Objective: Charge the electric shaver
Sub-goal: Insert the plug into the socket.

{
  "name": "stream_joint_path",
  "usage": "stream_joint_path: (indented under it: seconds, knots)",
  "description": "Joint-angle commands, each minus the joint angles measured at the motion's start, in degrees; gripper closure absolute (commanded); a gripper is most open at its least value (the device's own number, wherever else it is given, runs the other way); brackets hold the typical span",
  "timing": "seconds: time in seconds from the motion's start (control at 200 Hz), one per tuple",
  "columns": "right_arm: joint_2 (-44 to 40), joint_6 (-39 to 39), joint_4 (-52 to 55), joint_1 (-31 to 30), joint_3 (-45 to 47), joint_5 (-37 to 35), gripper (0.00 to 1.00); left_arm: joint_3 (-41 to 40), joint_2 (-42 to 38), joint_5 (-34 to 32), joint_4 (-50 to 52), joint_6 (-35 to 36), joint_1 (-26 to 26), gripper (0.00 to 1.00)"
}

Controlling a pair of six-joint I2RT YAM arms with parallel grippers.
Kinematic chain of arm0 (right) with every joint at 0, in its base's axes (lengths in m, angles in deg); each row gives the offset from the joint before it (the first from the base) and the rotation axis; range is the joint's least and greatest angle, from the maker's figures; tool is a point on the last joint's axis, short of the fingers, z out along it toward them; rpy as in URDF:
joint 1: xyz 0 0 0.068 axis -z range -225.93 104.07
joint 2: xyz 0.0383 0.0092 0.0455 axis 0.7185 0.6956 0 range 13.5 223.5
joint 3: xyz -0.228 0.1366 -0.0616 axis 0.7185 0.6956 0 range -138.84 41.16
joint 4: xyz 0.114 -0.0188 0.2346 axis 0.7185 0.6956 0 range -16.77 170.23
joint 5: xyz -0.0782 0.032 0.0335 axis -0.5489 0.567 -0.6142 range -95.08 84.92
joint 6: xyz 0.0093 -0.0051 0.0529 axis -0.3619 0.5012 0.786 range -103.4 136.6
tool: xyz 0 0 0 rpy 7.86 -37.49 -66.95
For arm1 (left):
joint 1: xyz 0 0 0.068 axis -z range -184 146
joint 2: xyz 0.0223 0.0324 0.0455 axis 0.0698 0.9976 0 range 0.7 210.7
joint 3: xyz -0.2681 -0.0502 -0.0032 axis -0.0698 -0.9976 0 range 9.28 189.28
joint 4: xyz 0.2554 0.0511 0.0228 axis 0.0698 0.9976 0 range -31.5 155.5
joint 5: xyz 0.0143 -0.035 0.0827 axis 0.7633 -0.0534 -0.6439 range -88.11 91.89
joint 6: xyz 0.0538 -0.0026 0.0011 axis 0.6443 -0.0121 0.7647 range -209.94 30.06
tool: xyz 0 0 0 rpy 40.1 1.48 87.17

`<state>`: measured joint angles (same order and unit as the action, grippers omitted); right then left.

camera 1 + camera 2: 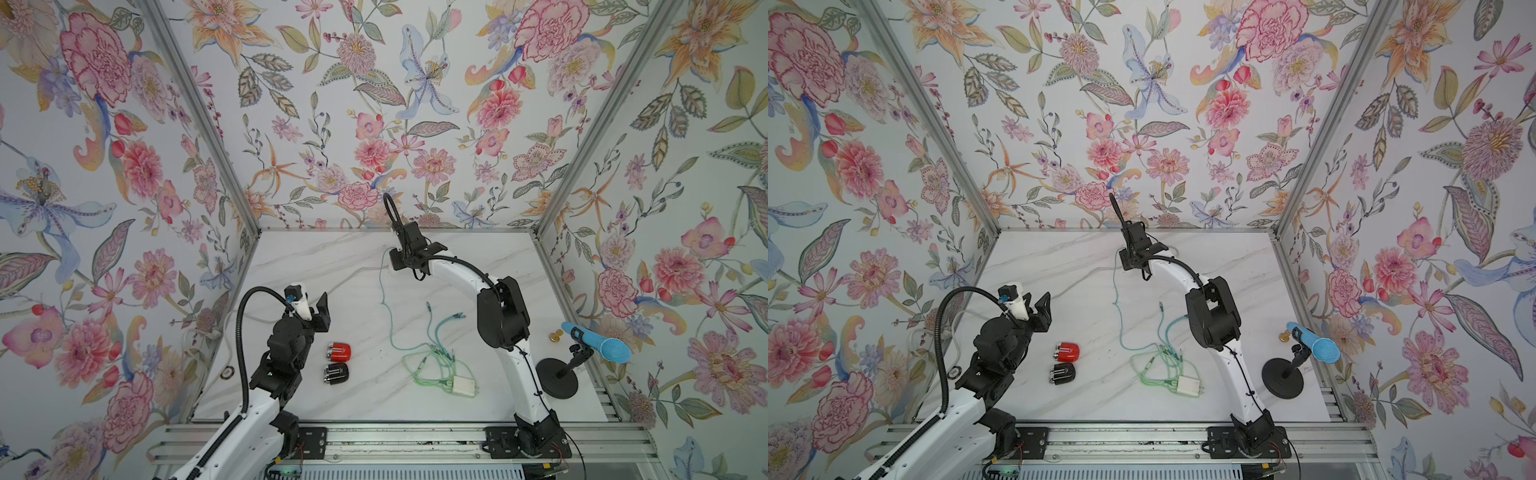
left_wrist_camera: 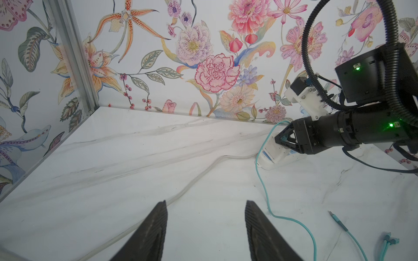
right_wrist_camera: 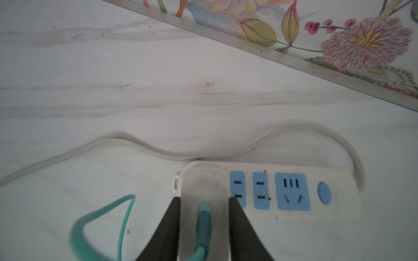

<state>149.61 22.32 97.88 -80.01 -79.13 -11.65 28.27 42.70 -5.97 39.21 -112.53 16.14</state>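
Marble table bears red shaver, black shaver, cables.

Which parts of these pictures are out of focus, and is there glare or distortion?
Right wrist view: the teal cable loop near the lens is blurred, the white adapter soft, the power strip sharper. Left wrist view: green lights on the right arm bloom. Both top views: even light, frame posts lean outward.

no readable text, no brands, no numbers
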Motion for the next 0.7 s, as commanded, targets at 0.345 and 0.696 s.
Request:
stream_joint_path:
  seconds: [0.345, 0.696]
  knots:
    - [9.83, -9.93, 15.50, 2.35, -16.10, 6.78, 0.68, 1.05, 1.15, 1.91, -1.53, -0.79, -0.94, 0.42]
    - [16.37, -14.28, 15.52, 3.39, -23.66, 7.82, 0.68, 2.48, 4.81, 3.94, -3.09, 0.10, -1.05, 0.42]
